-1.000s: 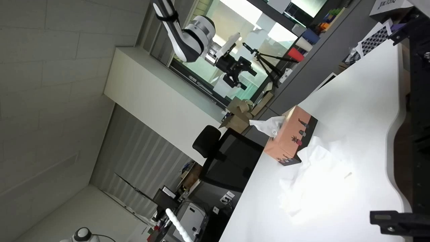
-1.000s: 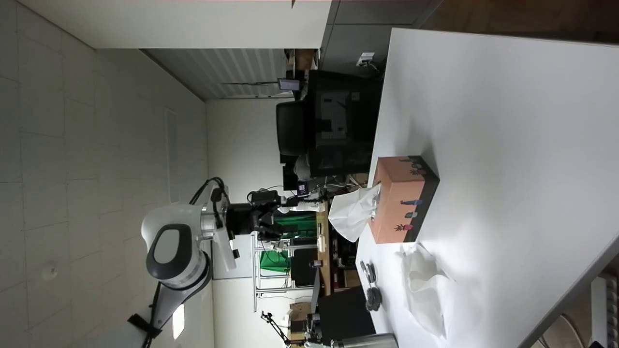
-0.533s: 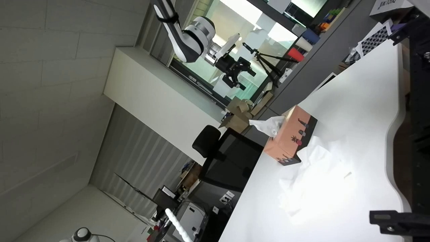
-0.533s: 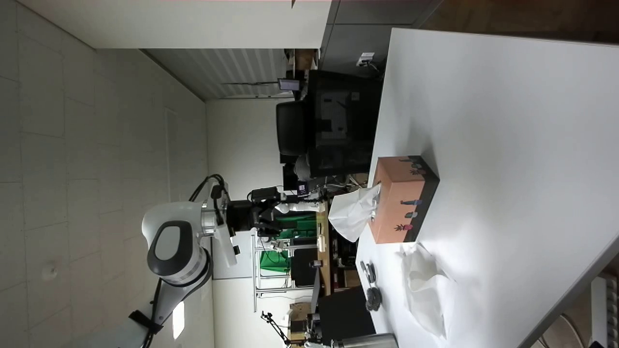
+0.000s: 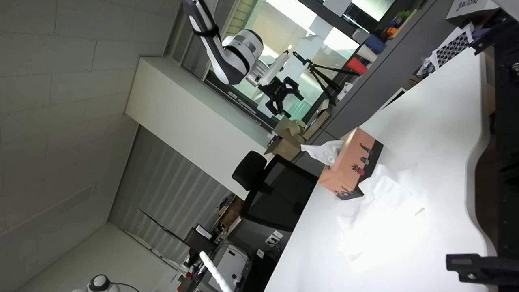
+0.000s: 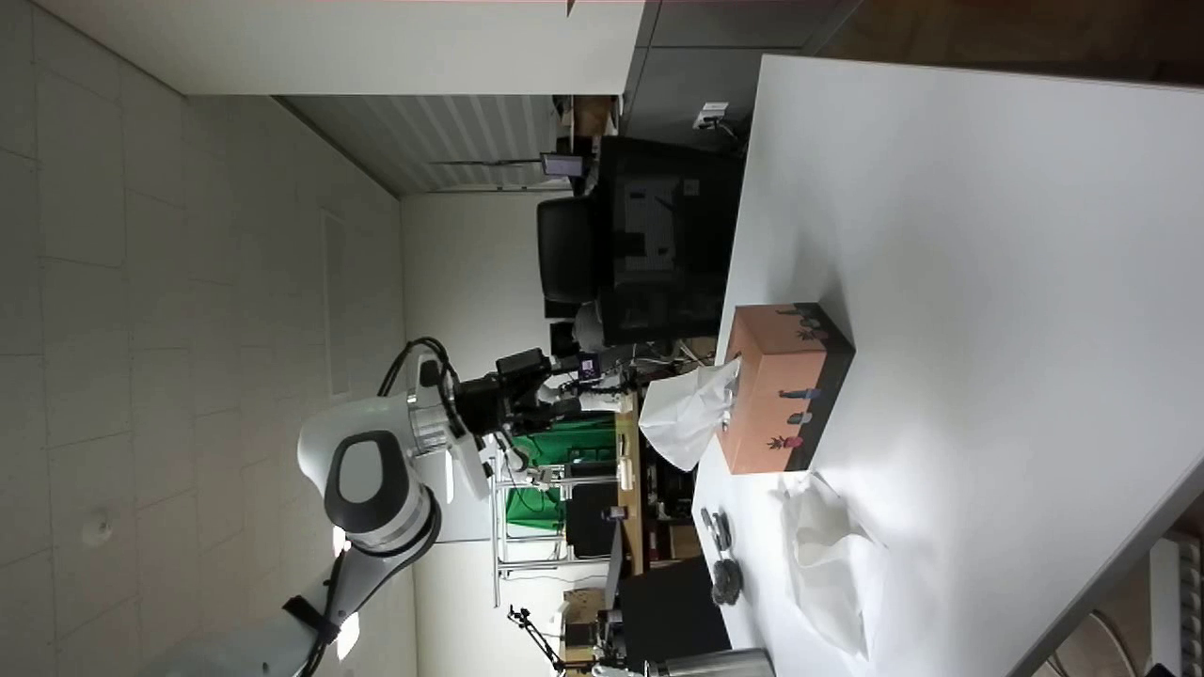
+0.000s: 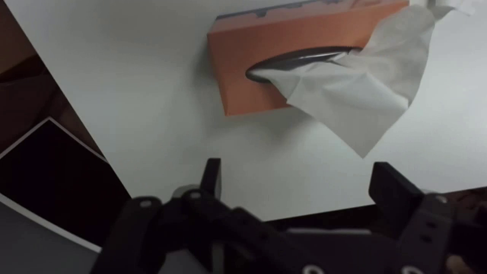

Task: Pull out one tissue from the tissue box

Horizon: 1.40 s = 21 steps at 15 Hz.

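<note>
The tissue box [image 5: 349, 170] is orange-brown with a dark lower band and stands on the white table; it also shows in an exterior view [image 6: 767, 414] and in the wrist view [image 7: 236, 49]. A white tissue [image 7: 354, 102] pokes out of its oval slot and droops to one side; it shows in both exterior views [image 5: 324, 152] [image 6: 691, 414]. A second loose, crumpled tissue [image 6: 828, 583] lies on the table beside the box. My gripper [image 7: 296, 165] is open and empty, in the air apart from the box and tissue; it also shows in an exterior view [image 5: 293, 106].
The white table [image 6: 988, 263] bears the box. A black chair [image 5: 279, 190] stands beyond the table edge. Small dark items [image 6: 722, 564] and a metal cylinder [image 6: 720, 664] are near the table's far edge. A black frame [image 5: 507, 162] runs along the other side.
The arm has shifted slightly and the gripper has tilted within the last half second, moving a little rightward in an exterior view. The box and both tissues have not moved.
</note>
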Each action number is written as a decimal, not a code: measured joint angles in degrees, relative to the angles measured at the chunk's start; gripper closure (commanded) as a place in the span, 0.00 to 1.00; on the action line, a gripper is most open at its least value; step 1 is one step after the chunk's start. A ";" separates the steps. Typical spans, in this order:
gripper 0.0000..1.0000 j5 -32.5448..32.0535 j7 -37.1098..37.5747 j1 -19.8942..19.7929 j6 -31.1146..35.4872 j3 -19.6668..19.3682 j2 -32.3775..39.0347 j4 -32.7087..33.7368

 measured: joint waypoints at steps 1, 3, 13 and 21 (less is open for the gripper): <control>0.00 -0.31 3.54 0.50 3.85 0.65 1.53 0.01; 0.00 -1.34 11.27 3.12 10.83 0.25 5.22 0.12; 0.26 -11.17 34.24 18.35 0.30 -7.94 19.05 5.97; 0.81 -7.77 26.46 10.37 -8.21 0.43 19.01 10.15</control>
